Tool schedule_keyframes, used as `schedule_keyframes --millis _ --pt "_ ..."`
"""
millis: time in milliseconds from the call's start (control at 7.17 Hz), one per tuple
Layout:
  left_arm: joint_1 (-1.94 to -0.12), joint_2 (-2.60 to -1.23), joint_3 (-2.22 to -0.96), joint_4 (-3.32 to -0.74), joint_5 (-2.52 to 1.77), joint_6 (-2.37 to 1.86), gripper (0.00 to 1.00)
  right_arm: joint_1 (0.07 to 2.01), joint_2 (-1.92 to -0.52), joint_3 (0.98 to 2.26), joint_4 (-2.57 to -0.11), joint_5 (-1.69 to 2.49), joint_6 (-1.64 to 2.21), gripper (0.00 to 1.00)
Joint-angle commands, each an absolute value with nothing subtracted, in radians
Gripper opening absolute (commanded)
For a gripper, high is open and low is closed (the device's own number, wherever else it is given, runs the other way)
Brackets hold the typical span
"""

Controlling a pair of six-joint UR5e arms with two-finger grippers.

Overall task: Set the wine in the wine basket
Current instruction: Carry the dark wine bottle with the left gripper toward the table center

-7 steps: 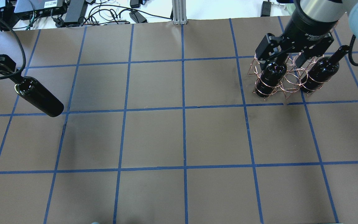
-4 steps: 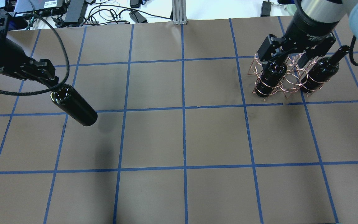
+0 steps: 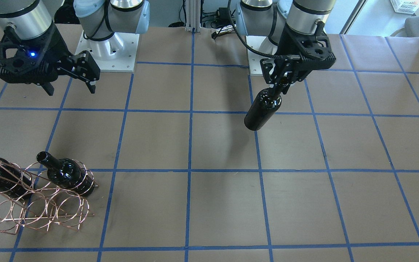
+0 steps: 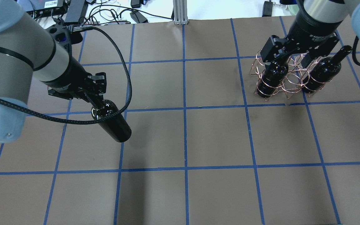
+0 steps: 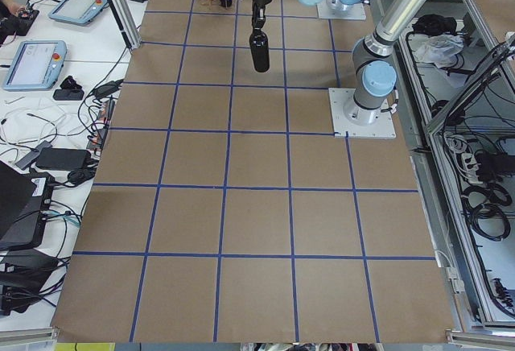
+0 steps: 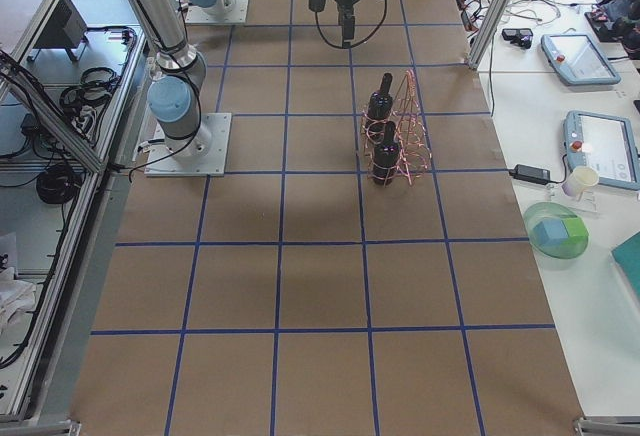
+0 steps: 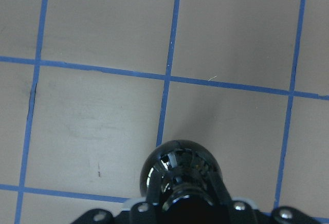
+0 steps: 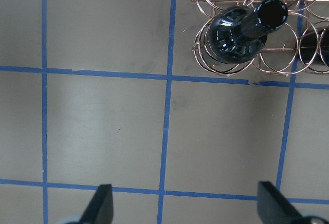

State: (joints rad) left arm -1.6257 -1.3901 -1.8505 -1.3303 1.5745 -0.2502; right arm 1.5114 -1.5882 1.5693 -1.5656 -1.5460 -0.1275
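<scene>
My left gripper (image 4: 93, 94) is shut on the neck of a near-black wine bottle (image 4: 112, 124), which hangs tilted above the table left of centre. It also shows in the front view (image 3: 263, 110) and the left wrist view (image 7: 180, 171). The copper wire wine basket (image 4: 292, 82) stands at the far right and holds two more bottles (image 4: 272, 77) (image 4: 321, 74). My right gripper (image 4: 287, 59) is open and empty above the basket. In the front view it (image 3: 70, 86) is well above and behind the rack (image 3: 31, 213). The right wrist view shows one racked bottle (image 8: 237, 39) below.
Brown paper with a blue tape grid (image 4: 184, 109) covers the table. Cables and power bricks (image 4: 73, 9) lie beyond the far edge, and an aluminium post (image 4: 180, 12) stands at the far middle. The left arm's cable (image 4: 127, 78) loops beside the held bottle.
My left arm has swung right and nearer with the bottle, from the table's left edge toward the centre. My right gripper stays open over the basket, barely shifted.
</scene>
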Motion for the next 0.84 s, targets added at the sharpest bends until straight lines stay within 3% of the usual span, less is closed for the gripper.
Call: schedule_keyframes --millis 0,698 --pt "-1.725 -1.394 -1.902 -1.289 1.656 -0.496 0.0 1.513 -1.591 1.569 -1.563 -1.54 -0.129 1.0" --pt "-1.845 -1.41 -1.957 -1.262 1.753 -0.75 0.0 1.511 -1.588 1.571 -1.563 -1.549 -0.127 1.0"
